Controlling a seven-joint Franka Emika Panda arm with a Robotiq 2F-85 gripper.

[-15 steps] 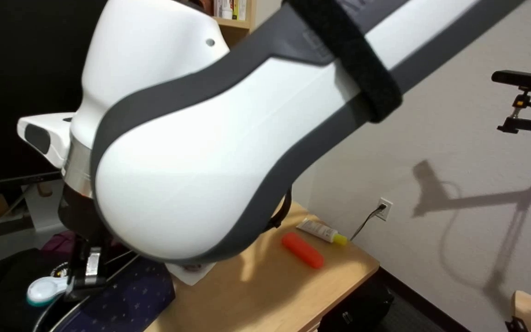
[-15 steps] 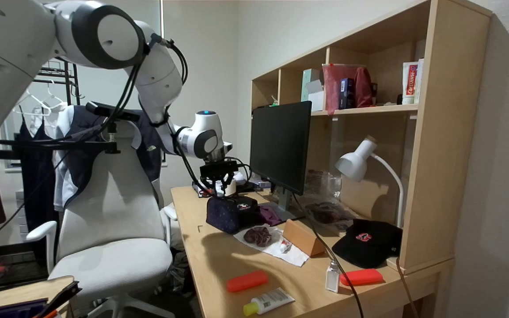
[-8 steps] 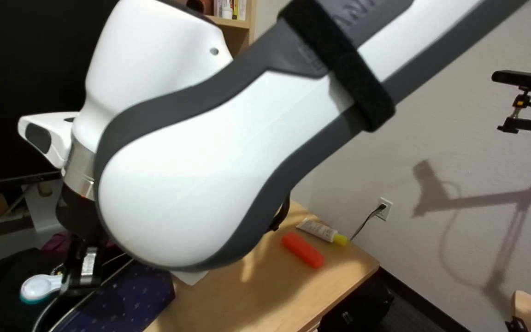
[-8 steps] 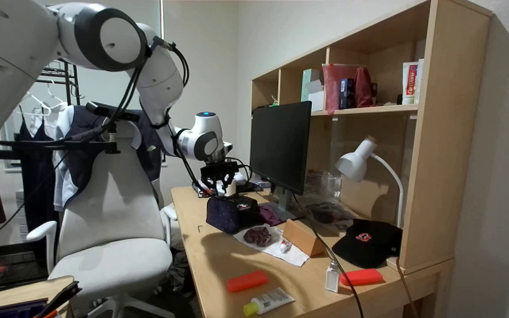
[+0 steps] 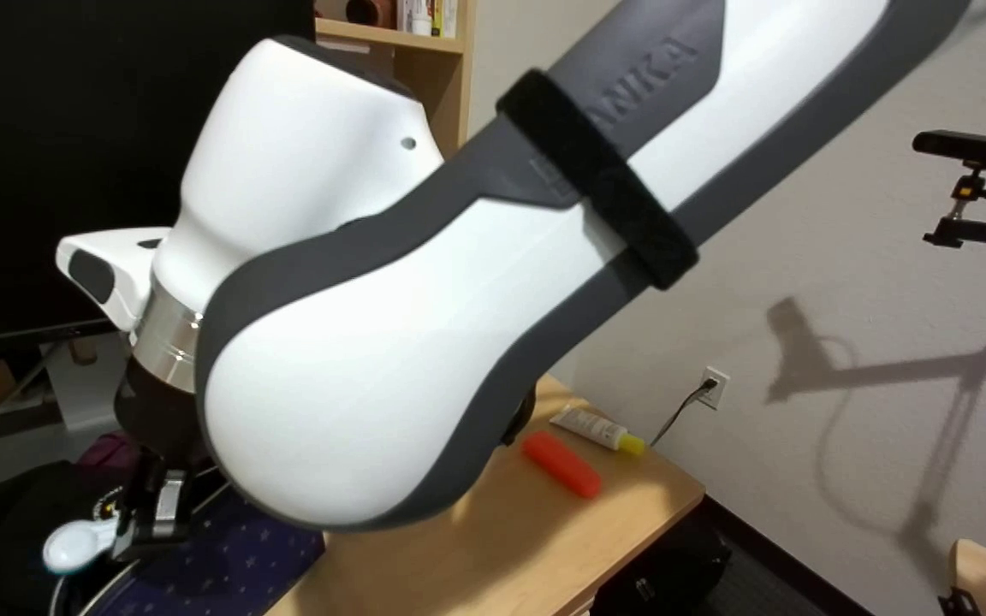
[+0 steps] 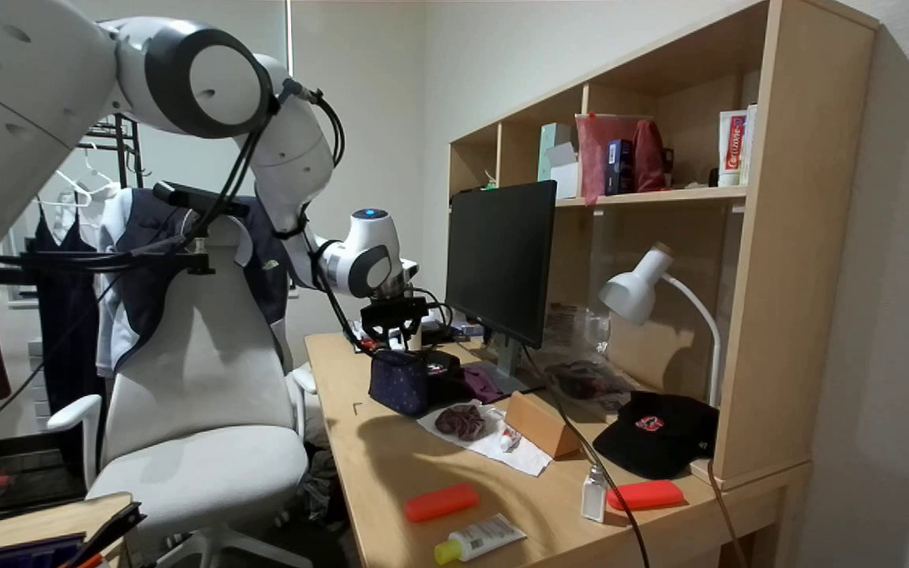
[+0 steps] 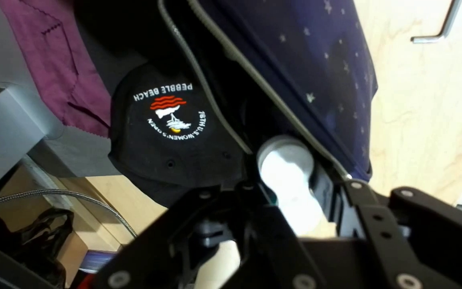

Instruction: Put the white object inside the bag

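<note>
1. White with a teal rim, the small object [image 7: 285, 164] is being let go; we see the gripper [image 7: 294, 184] opening around it.
2. Navy cloth with pale stars makes the bag [image 7: 315, 72], and its mouth gapes open. In the wrist view we find the small object over one end of that mouth (how deep it reaches, if at all, we cannot tell).
3. Just right of the bag, in an exterior view, we see a black hat [image 6: 445, 385], then purple cloth [image 6: 483, 383] farther right.
4. Near us on the desk [image 6: 375, 505] lie a red oblong [image 6: 441, 502] and a yellow-tipped tube [image 6: 490, 537].
</note>
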